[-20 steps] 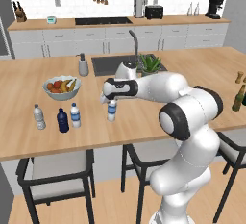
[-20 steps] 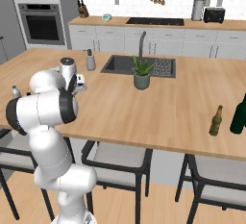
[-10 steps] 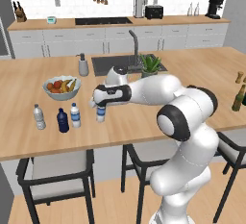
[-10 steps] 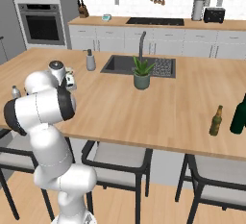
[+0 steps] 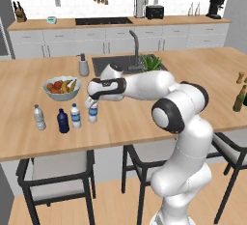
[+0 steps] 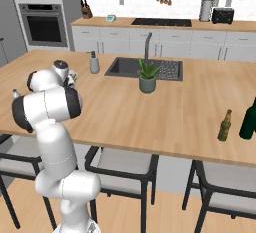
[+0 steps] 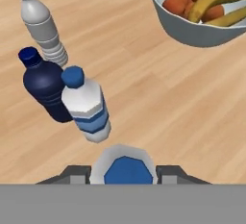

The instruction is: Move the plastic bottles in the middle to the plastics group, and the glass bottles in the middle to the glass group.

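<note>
My tool (image 7: 124, 172) sits closed around a small water bottle (image 5: 93, 111), the cap showing between the two fingertips (image 7: 74, 172) in the hand view, and the bottle appears to be at or just above the worktop (image 5: 144, 122) beside the plastics group. I judge the step in hand to be setting this second plastic bottle down next to its fellows; to do it well I would lower straight, keep the bottle upright, leave a small gap from the neighbouring water bottle (image 7: 86, 105) so the fingers do not knock it on opening, and release only once the base is seated, then lift away vertically. Whether the base already touches the wood I cannot tell from these views. Count, near to far: one bottle in the tool; one blue-labelled water bottle just beyond it; one squat navy-blue bottle (image 7: 44, 86) touching or just beside that; one clear bottle with a pale grey label (image 7: 42, 26) farther out, so four plastics in the cluster. One fruit bowl (image 7: 192, 26) stands behind them. Across the worktop, well apart, one slim olive-brown glass bottle (image 6: 225, 125) stands just beside one blackish-green bottle (image 6: 248, 118). One potted plant (image 6: 147, 77) by the sink.
</note>
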